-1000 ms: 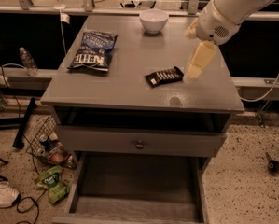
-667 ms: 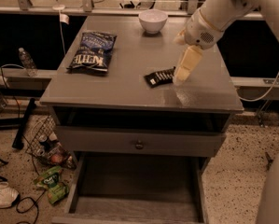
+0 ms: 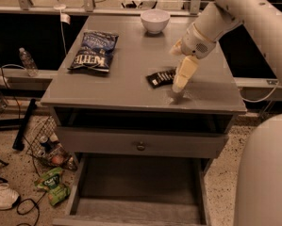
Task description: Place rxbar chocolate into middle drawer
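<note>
The rxbar chocolate point(image 3: 160, 77), a small flat black wrapper with white lettering, lies on the grey cabinet top point(image 3: 126, 86), right of centre. My gripper point(image 3: 180, 84) points down at the top, right beside the bar's right end, and holds nothing. The middle drawer point(image 3: 77, 190) is pulled out low at the front, with a dark floor and low grey side walls; nothing shows inside it.
A dark blue Kettle chip bag point(image 3: 94, 51) lies on the top's left part and a white bowl point(image 3: 155, 20) stands at its back edge. A closed drawer front with a round knob point(image 3: 140, 146) sits above the pulled-out drawer. Litter and cables lie on the floor point(image 3: 51, 182) at the left.
My arm has swung left and toward the front of the top. The gripper came down from the right edge to a spot beside the bar's right end. The bar has not moved.
</note>
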`<state>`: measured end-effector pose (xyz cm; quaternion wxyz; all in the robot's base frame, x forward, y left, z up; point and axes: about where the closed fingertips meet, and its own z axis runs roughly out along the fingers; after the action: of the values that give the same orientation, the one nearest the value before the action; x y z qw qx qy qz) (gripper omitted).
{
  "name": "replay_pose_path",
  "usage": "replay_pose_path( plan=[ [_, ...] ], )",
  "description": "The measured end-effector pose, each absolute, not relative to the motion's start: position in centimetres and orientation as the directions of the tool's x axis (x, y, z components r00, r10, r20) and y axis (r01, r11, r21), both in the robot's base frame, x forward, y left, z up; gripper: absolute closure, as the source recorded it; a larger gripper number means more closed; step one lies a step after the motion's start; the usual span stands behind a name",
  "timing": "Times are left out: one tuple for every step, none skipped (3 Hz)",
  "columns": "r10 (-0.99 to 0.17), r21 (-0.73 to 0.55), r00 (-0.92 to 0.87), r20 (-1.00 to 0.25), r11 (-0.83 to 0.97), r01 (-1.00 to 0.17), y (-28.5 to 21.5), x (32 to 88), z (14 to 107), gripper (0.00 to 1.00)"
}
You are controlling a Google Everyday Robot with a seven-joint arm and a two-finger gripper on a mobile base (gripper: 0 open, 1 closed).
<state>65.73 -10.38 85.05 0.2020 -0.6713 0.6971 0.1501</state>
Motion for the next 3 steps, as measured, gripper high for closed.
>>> replay_pose_path(
  plan=[
    [-0.878,-0.048,0.007,-0.479,0.017,-0.999,-9.7,66.4,83.8,0.00],
    [-0.880,-0.035,0.012,-0.475,0.006,-0.999,-9.5,67.0,82.8,0.00],
    [-0.879,-0.027,0.005,-0.476,0.008,-1.000,-9.7,67.3,82.0,0.16]
  ],
)
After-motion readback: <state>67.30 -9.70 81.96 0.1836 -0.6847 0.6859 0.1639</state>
